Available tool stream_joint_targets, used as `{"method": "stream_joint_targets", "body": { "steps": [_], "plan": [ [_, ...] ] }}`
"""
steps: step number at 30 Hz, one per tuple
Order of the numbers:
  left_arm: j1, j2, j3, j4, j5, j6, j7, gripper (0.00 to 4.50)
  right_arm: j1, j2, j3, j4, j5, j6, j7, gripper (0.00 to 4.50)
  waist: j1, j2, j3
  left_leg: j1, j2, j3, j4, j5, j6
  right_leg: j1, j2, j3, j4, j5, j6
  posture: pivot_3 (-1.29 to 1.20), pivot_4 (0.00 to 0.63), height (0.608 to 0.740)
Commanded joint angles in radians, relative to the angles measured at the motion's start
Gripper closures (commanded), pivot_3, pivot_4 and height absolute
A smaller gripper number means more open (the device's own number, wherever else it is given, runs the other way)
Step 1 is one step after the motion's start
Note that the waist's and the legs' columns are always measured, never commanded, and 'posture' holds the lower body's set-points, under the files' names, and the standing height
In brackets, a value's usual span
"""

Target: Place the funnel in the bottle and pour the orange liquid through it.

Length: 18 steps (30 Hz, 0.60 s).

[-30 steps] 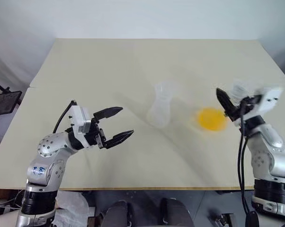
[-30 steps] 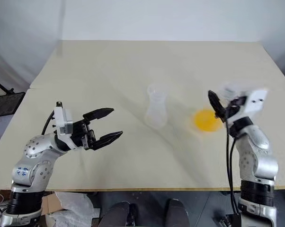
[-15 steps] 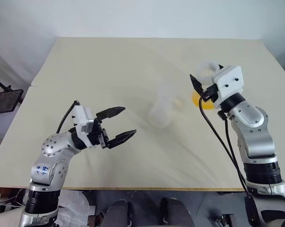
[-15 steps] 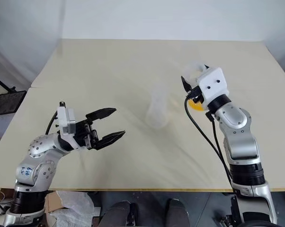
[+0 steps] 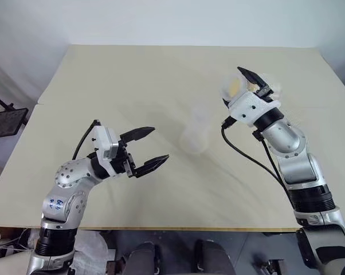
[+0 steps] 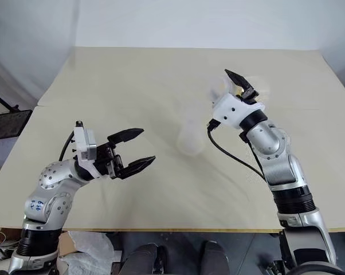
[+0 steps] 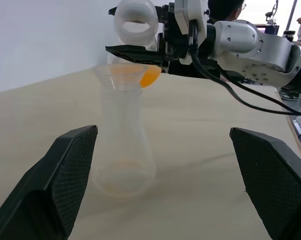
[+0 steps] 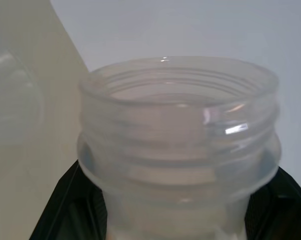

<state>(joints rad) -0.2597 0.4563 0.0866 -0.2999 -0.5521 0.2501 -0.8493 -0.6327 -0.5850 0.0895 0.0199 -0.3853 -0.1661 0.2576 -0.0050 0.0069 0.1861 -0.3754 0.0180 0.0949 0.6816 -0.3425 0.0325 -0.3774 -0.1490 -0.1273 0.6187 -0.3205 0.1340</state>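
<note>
The clear bottle [image 5: 194, 135] stands upright mid-table, with the see-through funnel [image 7: 121, 75] seated in its neck. My right gripper [image 5: 254, 82] is shut on the neck of a wide-mouthed clear flask [image 8: 179, 137]. It holds the flask tilted, just right of and above the funnel. The orange liquid [image 7: 152, 77] shows inside the flask [image 5: 234, 86], behind the funnel. An orange tint lies in the funnel cone, and a faint one at the bottle's bottom [image 7: 123, 165]. My left gripper [image 5: 160, 143] hangs open and holds nothing, left of the bottle and nearer me.
The beige table [image 5: 132, 74] runs wide around the bottle. A black object [image 5: 3, 123] sits off its left edge. In the left wrist view a person [image 7: 225, 7] and some equipment are behind my right arm.
My right arm swung left and up from the table's right side and rolled its wrist. That brought the flask of orange liquid beside the bottle's top. The left gripper stayed put.
</note>
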Motion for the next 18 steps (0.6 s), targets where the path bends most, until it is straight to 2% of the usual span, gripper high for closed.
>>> {"method": "stream_joint_targets", "body": {
  "steps": [1, 18],
  "plan": [
    [-0.012, -0.009, -0.009, -0.011, 0.003, -0.018, 0.007, 0.00, -0.039, -0.024, 0.005, -0.023, -0.091, -0.055, -0.063, 1.87, -0.001, 0.000, 0.000, 0.000, 0.000, 0.000, 0.000, 0.000, 0.000, 0.000, 0.000, 0.000, 0.000, 0.000, 0.000, 0.00, 0.150, 0.740],
    [-0.028, -0.050, -0.024, 0.012, 0.062, -0.061, 0.070, 0.00, -0.086, -0.026, 0.061, 0.023, -0.288, -0.102, -0.141, 1.87, 0.000, 0.000, 0.000, 0.000, 0.000, 0.000, 0.000, 0.000, 0.000, 0.000, 0.000, -0.001, 0.000, 0.000, 0.000, 0.00, 0.150, 0.740]
  ]
}}
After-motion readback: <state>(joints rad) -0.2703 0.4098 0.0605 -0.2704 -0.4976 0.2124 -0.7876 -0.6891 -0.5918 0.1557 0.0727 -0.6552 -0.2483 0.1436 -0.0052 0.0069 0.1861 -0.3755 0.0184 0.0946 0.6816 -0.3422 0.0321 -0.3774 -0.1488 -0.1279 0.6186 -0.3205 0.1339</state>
